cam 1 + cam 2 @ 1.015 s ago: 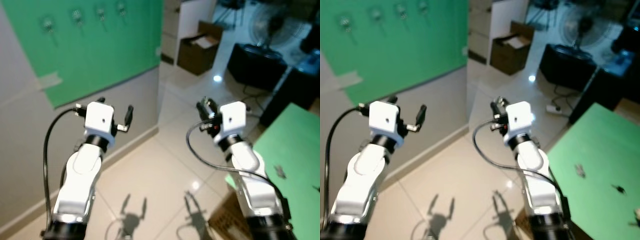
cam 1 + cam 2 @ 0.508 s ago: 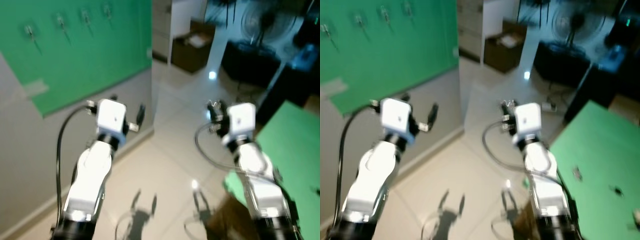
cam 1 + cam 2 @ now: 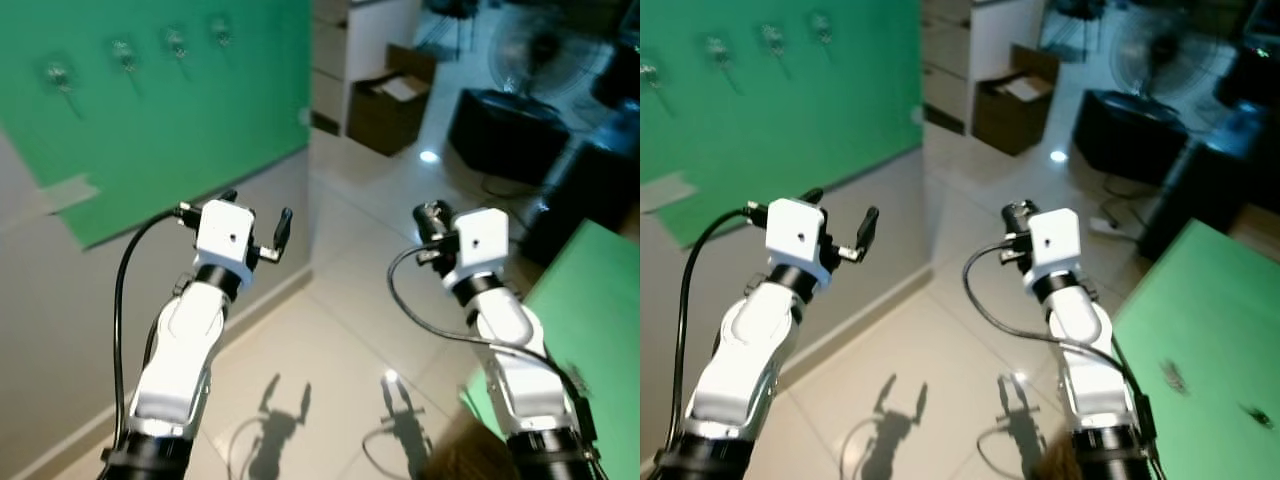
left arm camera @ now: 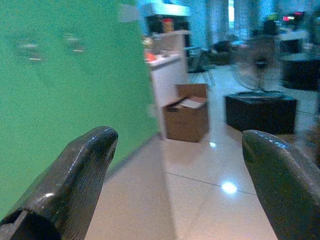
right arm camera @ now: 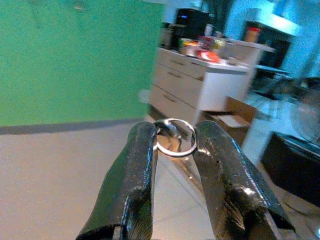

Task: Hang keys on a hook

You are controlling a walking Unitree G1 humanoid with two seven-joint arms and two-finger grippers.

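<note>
A row of several small metal hooks [image 3: 125, 52] sticks out of a green panel [image 3: 190, 120] on the grey wall, up and to the left of both arms. My right gripper [image 3: 432, 216] is held at chest height over the tiled floor, shut on a silver key ring [image 5: 175, 138]; the ring is pinched between its black fingertips [image 5: 142, 137], and the keys behind it are mostly hidden. My left gripper [image 3: 256, 212] is raised near the wall below the panel, open with nothing between its fingers [image 4: 82, 165]. Both grippers are well short of the hooks.
A green table [image 3: 600, 290] with small items [image 3: 1173, 377] lies at the right. Farther off stand an open cardboard box [image 3: 392, 100], a white cabinet [image 3: 360, 40], a black case [image 3: 500, 125] and a standing fan [image 3: 535, 40]. Glossy floor tiles stretch ahead.
The whole picture has shifted and sharpened as the camera moved. Both arms keep the same raised pose, the right still shut on the key ring and the left still open.
</note>
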